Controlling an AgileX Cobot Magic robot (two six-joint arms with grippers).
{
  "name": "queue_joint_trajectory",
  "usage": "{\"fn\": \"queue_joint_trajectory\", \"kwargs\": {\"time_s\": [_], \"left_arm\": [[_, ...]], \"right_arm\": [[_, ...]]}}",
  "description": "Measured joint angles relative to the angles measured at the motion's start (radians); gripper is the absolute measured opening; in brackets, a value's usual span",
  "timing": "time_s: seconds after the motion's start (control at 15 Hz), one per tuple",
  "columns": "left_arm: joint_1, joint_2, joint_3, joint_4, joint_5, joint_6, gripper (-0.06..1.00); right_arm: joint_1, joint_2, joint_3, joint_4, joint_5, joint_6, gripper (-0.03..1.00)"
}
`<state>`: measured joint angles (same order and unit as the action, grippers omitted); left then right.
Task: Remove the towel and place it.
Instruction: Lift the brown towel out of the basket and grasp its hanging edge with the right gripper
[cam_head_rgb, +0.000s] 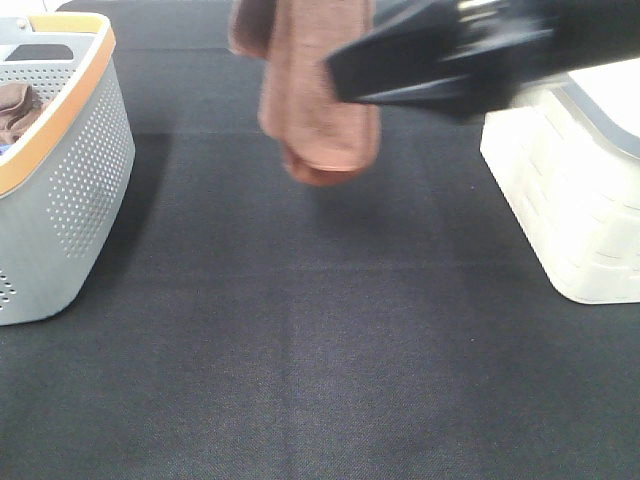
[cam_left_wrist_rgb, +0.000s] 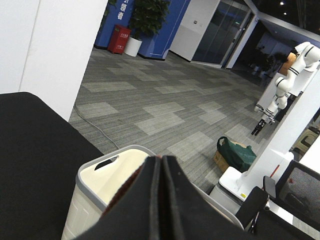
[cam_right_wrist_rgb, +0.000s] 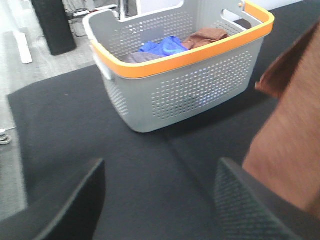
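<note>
A brown towel (cam_head_rgb: 318, 100) hangs folded from above the top edge of the exterior high view, its lower end over the black table. In the left wrist view my left gripper (cam_left_wrist_rgb: 161, 160) has its fingers pressed together, with a sliver of the towel (cam_left_wrist_rgb: 127, 187) beside them. It is out of the exterior high view. My right gripper (cam_head_rgb: 342, 75), blurred, reaches in from the right and its tip is at the towel's right side. In the right wrist view it (cam_right_wrist_rgb: 160, 172) is open and empty, with the towel (cam_right_wrist_rgb: 290, 145) against the outer side of one finger (cam_right_wrist_rgb: 250, 200).
A grey perforated basket with an orange rim (cam_head_rgb: 70, 200) stands at the left edge and holds blue and brown cloths (cam_right_wrist_rgb: 170, 46). A white basket (cam_head_rgb: 580, 200) stands at the right edge and also shows in the left wrist view (cam_left_wrist_rgb: 100, 175). A black cloth (cam_head_rgb: 320, 350) covers the table.
</note>
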<state>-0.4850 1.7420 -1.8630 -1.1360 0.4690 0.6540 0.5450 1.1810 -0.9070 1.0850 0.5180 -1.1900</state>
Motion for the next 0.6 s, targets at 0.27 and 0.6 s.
{"fn": "queue_joint_trajectory", "kwargs": {"time_s": [0.27, 0.6], "left_arm": [[0.000, 0.000, 0.000, 0.000, 0.000, -0.004, 0.00], [0.000, 0.000, 0.000, 0.000, 0.000, -0.004, 0.00]], "right_arm": [[0.082, 0.181, -0.055, -0.003, -0.217, -0.015, 0.61], [0.082, 0.323, -0.164, -0.002, -0.233, -0.017, 0.61]]}}
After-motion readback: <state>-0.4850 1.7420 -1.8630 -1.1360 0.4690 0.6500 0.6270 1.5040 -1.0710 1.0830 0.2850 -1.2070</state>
